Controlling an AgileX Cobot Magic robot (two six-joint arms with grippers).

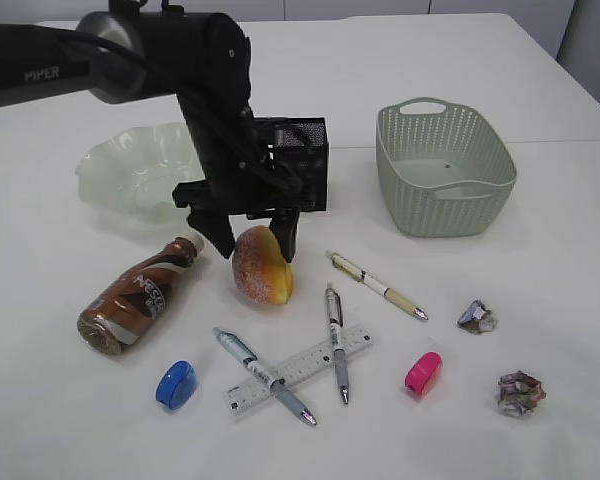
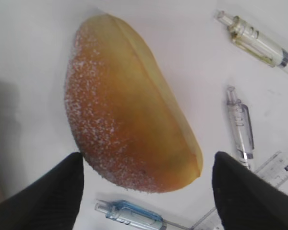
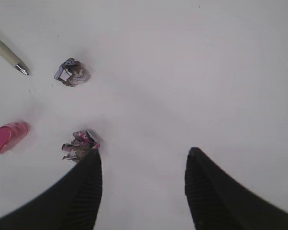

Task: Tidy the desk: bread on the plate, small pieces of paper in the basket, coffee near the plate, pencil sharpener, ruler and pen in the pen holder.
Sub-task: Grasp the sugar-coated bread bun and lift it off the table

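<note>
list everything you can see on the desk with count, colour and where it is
bread: 1, golden brown, sugared, centre, between the open fingers
plate: 1, pale green, ruffled, back left
pen holder: 1, black mesh, behind the arm
basket: 1, grey-green, back right
coffee bottle: 1, brown, lying on its side, left
pens: 3, one cream, two clear, centre front
ruler: 1, clear, under two pens
pencil sharpeners: 2, blue front left, pink front right
paper pieces: 2, crumpled, right front
left end effector: black, open, astride the bread
right end effector: black, open, over bare table by one paper piece
</note>
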